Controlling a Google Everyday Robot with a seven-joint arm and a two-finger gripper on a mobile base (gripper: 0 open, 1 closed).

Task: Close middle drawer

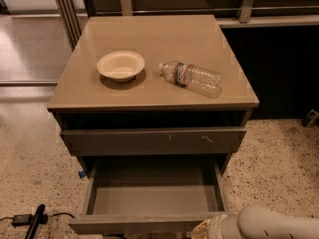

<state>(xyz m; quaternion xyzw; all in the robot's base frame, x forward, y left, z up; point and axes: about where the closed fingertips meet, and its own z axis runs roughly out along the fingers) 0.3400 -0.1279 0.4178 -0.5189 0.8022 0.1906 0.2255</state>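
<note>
The middle drawer (149, 195) is pulled far out of the grey-brown cabinet, and its smooth grey inside is empty. Its plain front panel (134, 225) runs along the bottom edge of the view. My gripper (205, 230) is at the bottom right, at the end of the white arm (271, 224). It is right at the right end of that front panel and is mostly cut off by the frame edge. Above the open drawer is a taller drawer front with small pale scratch marks (154, 141).
On the cabinet top (149, 39) stand a pale paper bowl (120, 65) and a clear plastic bottle (191, 77) lying on its side. A black cable and plug (30, 219) lie on the speckled floor at the bottom left. A dark counter base stands behind on the right.
</note>
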